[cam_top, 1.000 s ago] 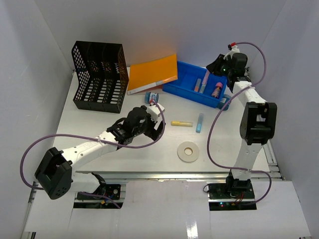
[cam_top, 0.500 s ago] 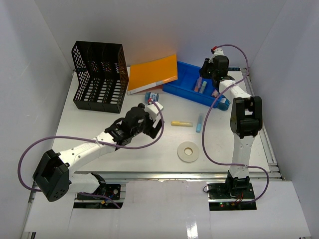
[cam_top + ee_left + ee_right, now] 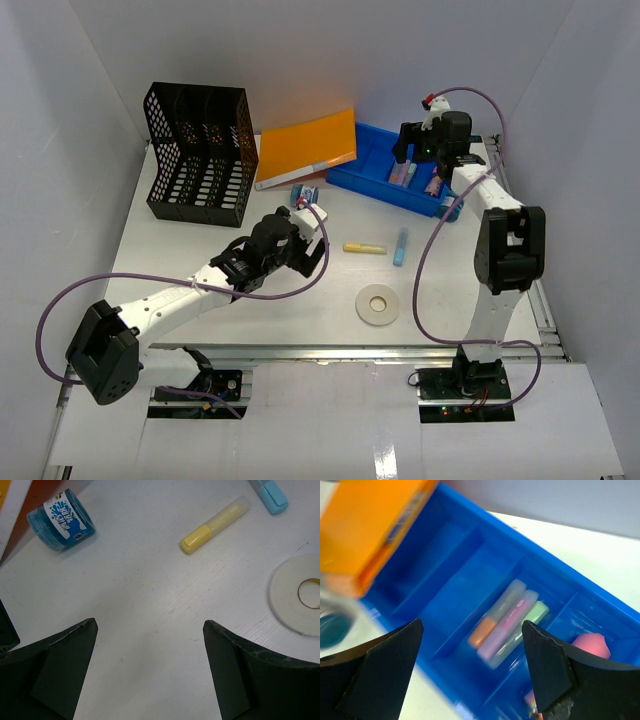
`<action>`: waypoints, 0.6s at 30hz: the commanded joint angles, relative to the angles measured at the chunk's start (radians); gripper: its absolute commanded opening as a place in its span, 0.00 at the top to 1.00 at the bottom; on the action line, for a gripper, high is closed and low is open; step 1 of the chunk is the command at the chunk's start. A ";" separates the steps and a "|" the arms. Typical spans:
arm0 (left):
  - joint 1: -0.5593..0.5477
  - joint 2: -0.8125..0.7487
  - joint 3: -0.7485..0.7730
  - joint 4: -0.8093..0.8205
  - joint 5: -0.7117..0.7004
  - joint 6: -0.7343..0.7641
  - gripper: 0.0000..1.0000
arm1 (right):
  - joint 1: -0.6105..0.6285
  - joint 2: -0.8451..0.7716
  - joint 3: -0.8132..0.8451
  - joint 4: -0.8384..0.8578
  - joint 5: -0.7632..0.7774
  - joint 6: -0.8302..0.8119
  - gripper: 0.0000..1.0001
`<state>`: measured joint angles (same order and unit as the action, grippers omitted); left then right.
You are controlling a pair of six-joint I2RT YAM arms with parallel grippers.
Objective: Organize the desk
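The white desk (image 3: 300, 315) carries loose items. My left gripper (image 3: 310, 250) (image 3: 150, 622) hovers open over bare desk, with nothing between its fingers. Ahead of it lie a blue jar (image 3: 61, 520) (image 3: 306, 195), a yellow highlighter (image 3: 215, 524) (image 3: 364, 247), a blue highlighter (image 3: 270, 492) (image 3: 401, 246) and a white tape roll (image 3: 297, 597) (image 3: 378, 304). My right gripper (image 3: 408, 158) (image 3: 472, 624) stands open above the blue tray (image 3: 370, 160) (image 3: 440, 555). Below it an orange (image 3: 492, 620), a pink (image 3: 507, 622) and a green highlighter (image 3: 530, 617) lie side by side in one compartment.
A black mesh file organizer (image 3: 200, 155) stands at the back left. An orange folder (image 3: 305, 148) (image 3: 370, 525) lies between it and the tray, partly over the tray's left end. A pink rounded item (image 3: 590, 645) sits in the tray's right compartment. White walls enclose the desk.
The right gripper turned a little above the tray, and its jaws went from shut to open. The left arm barely moved.
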<state>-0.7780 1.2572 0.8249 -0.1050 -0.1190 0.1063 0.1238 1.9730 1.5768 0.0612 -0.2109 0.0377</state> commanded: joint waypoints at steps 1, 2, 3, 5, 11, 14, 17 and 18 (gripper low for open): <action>0.006 -0.053 -0.007 0.002 -0.026 0.009 0.02 | -0.003 -0.254 -0.069 -0.192 -0.264 -0.142 0.16; 0.006 -0.063 -0.007 0.001 -0.025 0.009 0.02 | 0.000 -0.292 -0.113 -0.256 -0.270 -0.143 0.17; 0.006 -0.069 -0.007 -0.001 -0.024 0.009 0.02 | 0.003 -0.315 -0.150 -0.282 -0.270 -0.150 0.17; 0.006 -0.077 -0.007 -0.002 -0.023 0.009 0.02 | 0.013 -0.367 -0.238 -0.331 -0.244 -0.156 0.19; 0.007 -0.101 -0.012 0.001 -0.020 0.009 0.02 | 0.078 -0.488 -0.490 -0.341 -0.003 -0.101 0.28; 0.008 -0.109 -0.013 0.002 -0.022 0.011 0.02 | 0.123 -0.534 -0.590 -0.280 0.119 -0.060 0.27; 0.011 -0.113 -0.013 0.001 -0.027 0.013 0.02 | 0.129 -0.527 -0.633 -0.253 0.145 -0.046 0.27; 0.010 -0.115 -0.013 0.001 -0.028 0.013 0.02 | 0.128 -0.520 -0.640 -0.243 0.170 -0.045 0.27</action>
<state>-0.7742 1.1809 0.8242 -0.1051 -0.1363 0.1096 0.2489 1.4891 0.9472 -0.2571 -0.1677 -0.0407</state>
